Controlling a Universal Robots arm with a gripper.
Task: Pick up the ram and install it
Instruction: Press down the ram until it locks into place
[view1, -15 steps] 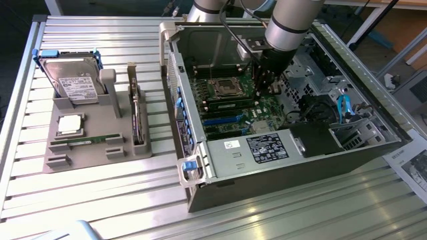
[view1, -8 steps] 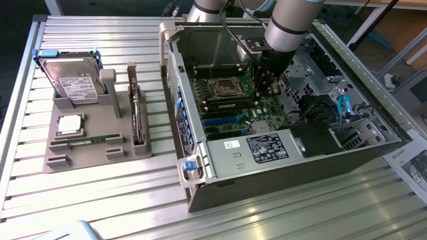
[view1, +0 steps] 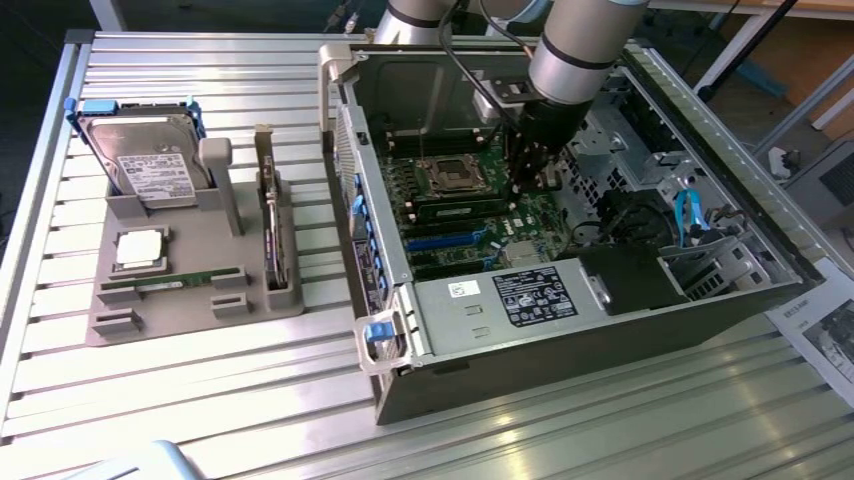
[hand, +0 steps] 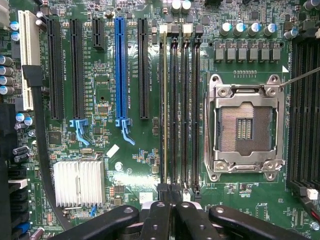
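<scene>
A long green ram stick (view1: 174, 283) lies flat on the grey fixture tray (view1: 134, 325) at the exterior view's left, well away from the arm. My gripper (view1: 529, 185) is down inside the open computer case (view1: 561, 300), above the motherboard beside the empty processor socket (hand: 245, 130). In the wrist view the gripper (hand: 170, 196) is shut, its black fingertips (hand: 162, 192) pressed together over one end of the row of memory slots (hand: 180, 110). A thin board edge (hand: 165, 100) stands in the outermost slot. I cannot tell whether the fingertips touch it.
The tray also holds a hard drive (view1: 140, 150), a square silver processor (view1: 139, 248) and an upright dark expansion card (view1: 274, 235). Inside the case are case walls, black and blue cables (view1: 687, 215), a heatsink (hand: 79, 182) and expansion slots (hand: 120, 70).
</scene>
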